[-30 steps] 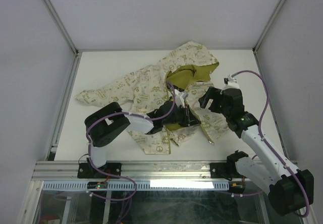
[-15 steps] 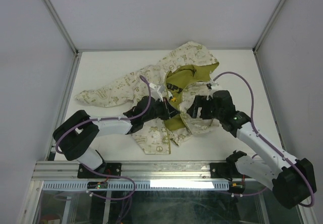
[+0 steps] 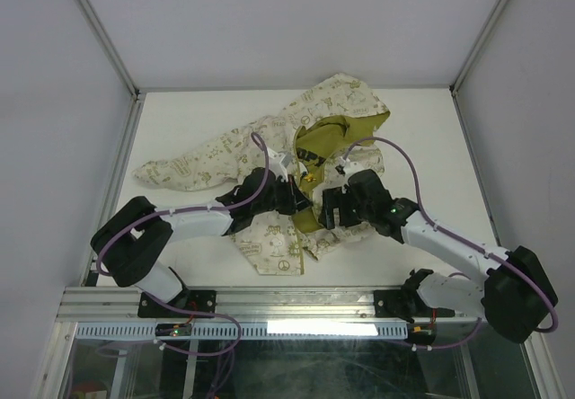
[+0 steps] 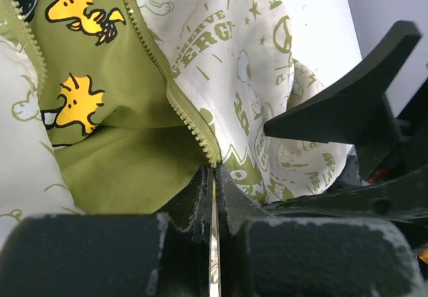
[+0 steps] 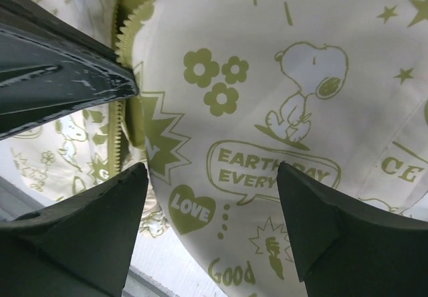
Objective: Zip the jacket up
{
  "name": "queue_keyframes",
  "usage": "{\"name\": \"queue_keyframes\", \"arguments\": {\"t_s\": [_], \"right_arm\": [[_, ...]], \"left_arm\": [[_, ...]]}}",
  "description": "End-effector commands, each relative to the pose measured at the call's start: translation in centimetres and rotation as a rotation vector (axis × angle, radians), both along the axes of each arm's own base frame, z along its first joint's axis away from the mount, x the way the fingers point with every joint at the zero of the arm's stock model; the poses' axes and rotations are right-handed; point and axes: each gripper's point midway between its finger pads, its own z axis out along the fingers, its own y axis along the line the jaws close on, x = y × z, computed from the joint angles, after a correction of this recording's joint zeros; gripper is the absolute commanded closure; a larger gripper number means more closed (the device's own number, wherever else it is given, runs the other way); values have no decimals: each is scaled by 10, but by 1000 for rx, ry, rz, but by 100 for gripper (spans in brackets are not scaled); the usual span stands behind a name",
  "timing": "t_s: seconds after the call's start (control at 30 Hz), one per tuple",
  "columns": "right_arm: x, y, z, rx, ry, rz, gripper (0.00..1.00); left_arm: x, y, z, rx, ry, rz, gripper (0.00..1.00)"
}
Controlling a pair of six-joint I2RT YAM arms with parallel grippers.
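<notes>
Grippers meet over the crumpled jacket (image 3: 225, 152) on the white table (image 3: 422, 129).
Left gripper (image 4: 212, 176) pinches the toothed olive zipper edge (image 4: 179, 103), visible from both wrists; right gripper (image 5: 210, 170) hovers, fingers spread, above soft cream printed cloth.

Shows a white tabletop (image 3: 180, 120) boxed in by plain pale-grey walls (image 3: 54, 147) on the left, right and far sides, with slim aluminium posts (image 3: 99, 31) at both far corners, a metal rail (image 3: 287, 302) along the near edge, evenly lit.
</notes>
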Motion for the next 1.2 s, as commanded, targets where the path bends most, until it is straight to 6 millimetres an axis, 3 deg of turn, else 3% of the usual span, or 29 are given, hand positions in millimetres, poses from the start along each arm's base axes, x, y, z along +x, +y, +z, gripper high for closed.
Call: {"name": "queue_keyframes", "arguments": {"t_s": [0.0,0.13,0.27,0.33,0.4,0.47,0.57,0.63,0.83,1.0,1.17], "right_arm": [[14,3,3,-34,-61,-8,21],[9,16,13,4,-86,43,20],[15,7,10,-41,-100,-14,23],[17,4,8,-58,-95,-33,36],[18,5,10,-53,-99,-38,64],[17,11,19,-17,-109,-16,83],[13,24,42,66,-144,46,98],[12,27,54,100,-167,66,100],[6,40,83,257,-188,178,100],[-2,44,102,393,-195,274,100],[-10,43,113,444,-189,343,100]], "left_arm": [[5,-12,47,-84,-96,-40,100],[7,-14,53,-93,-102,-34,100],[7,-18,63,-114,-109,-42,100],[7,-18,69,-125,-117,-47,100],[6,-17,73,-134,-126,-45,100],[5,-15,76,-142,-136,-44,100],[-1,-10,81,-161,-156,-46,81],[-6,-4,83,-172,-166,-48,71],[-30,9,96,-246,-222,-100,55],[-48,8,100,-303,-252,-187,46],[-53,3,102,-323,-276,-234,41]]}}
